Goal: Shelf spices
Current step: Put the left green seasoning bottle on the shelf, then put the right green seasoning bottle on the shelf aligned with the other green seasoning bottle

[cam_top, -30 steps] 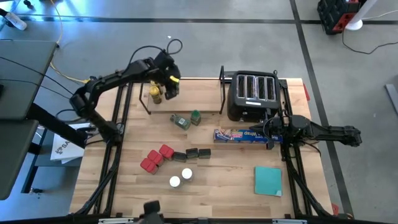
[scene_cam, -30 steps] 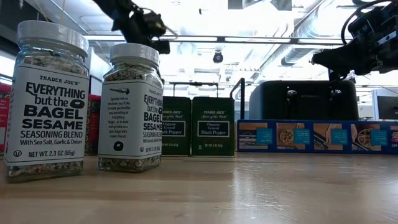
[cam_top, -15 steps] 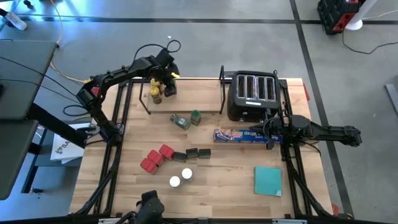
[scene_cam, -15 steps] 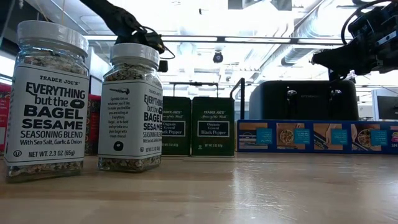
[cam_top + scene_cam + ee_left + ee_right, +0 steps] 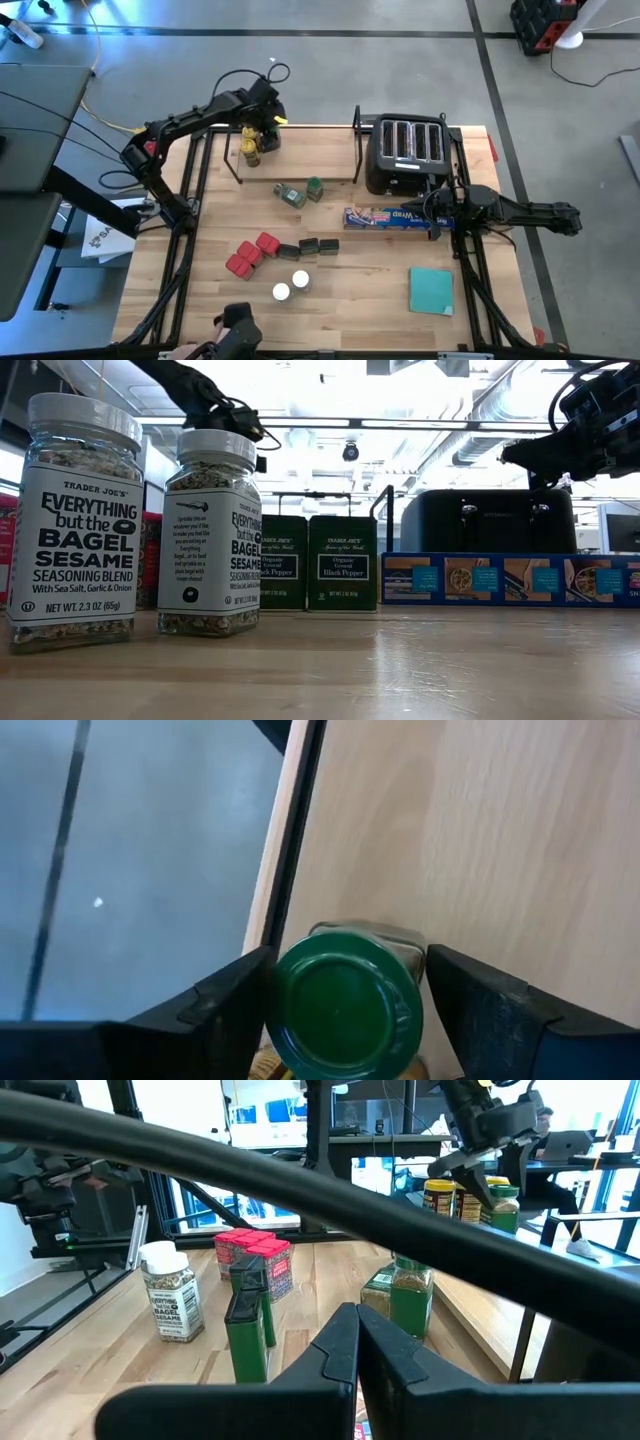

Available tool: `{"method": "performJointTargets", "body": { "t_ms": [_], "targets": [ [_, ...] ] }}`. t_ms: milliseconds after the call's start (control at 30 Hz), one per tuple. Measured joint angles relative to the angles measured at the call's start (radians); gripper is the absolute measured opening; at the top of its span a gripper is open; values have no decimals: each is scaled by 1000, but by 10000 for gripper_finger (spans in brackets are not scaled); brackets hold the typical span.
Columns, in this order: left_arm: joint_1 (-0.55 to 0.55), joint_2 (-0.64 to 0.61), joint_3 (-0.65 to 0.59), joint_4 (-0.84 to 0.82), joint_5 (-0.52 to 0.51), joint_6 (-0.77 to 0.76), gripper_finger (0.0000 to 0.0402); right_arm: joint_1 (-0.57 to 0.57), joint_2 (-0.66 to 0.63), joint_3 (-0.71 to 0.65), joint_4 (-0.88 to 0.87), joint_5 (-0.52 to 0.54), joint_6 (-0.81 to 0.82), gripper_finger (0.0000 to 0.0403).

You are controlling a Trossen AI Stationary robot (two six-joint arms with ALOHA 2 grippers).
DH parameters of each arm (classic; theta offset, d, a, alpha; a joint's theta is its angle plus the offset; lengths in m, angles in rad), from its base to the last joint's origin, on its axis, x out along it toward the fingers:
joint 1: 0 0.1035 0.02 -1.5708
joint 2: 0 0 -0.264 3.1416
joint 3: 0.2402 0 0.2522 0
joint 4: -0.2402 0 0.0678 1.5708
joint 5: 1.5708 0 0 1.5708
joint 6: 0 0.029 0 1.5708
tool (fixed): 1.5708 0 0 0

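Note:
My left gripper [image 5: 263,122] is over the left end of the black rod shelf [image 5: 300,180], fingers pointing down on either side of a green-lidded jar [image 5: 345,1015]. That jar stands upright beside two yellow-lidded jars [image 5: 248,150] on the shelf's wooden floor. On the table lie two more green-lidded jars [image 5: 300,191], red tins [image 5: 250,255], small black tins [image 5: 310,246] and two white-capped jars [image 5: 290,285]. My right gripper [image 5: 357,1350] is shut and hangs above the right end of the blue wrap box [image 5: 390,217]. My left gripper comes from above, pointing down, with one finger [image 5: 235,1010] on each side of the green lid [image 5: 300,970] of the jar. The fingers stand against the lid's rim. The jar is upright; its base is hidden, so whether it rests on the shelf cannot be told.
The black toaster [image 5: 408,155] stands right of the shelf, the teal square [image 5: 431,290] lies near the table's right near corner. A dark object [image 5: 238,325] shows at the near edge. Bare wood lies between the shelf and the loose spices.
My left gripper has moved a little toward the far edge over the shelf's left end, with the arm's elbow drawing back. The dark object at the near edge has come farther into view. My right arm has kept still.

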Motion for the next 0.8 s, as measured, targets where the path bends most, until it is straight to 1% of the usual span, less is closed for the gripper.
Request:
{"method": "performJointTargets", "body": {
  "t_ms": [200, 533, 667, 800],
  "targets": [
    [0, 1, 0, 38, -79, 60, 264, 0, 0, 0, 0, 0, 0, 0],
    [-3, -2, 0, 48, -169, 62, 264, 0, 0, 0, 0, 0, 0, 0],
    [-8, -30, 0, 48, -171, 45, 264, 0, 0, 0, 0, 0, 0, 0],
    [-12, -75, 0, 43, -153, 16, 264, 0, 0, 0, 0, 0, 0, 0]
  ]
}}
